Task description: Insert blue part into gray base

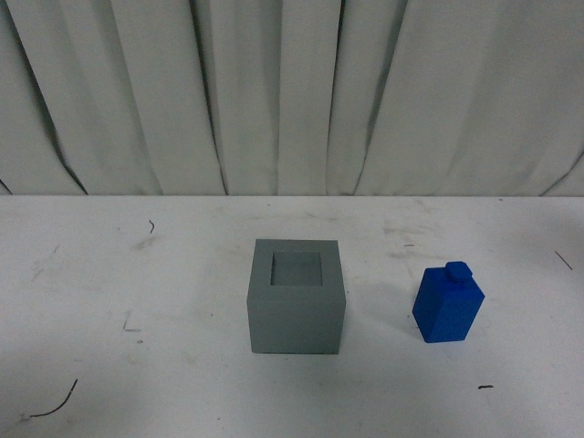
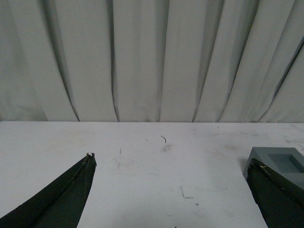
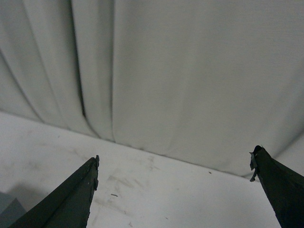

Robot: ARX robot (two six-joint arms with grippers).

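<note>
— Where's the blue part?
— Upright on the white worktop, knob on top. It's right of the gray base and well apart from it.
— And the base?
— About mid-worktop, with its square recess facing up.
— The grippers?
— The left gripper is spread wide and grasps nothing; the base shows beside one of its fingers. The right gripper is spread just as wide, also released, facing the pale curtain.
</note>
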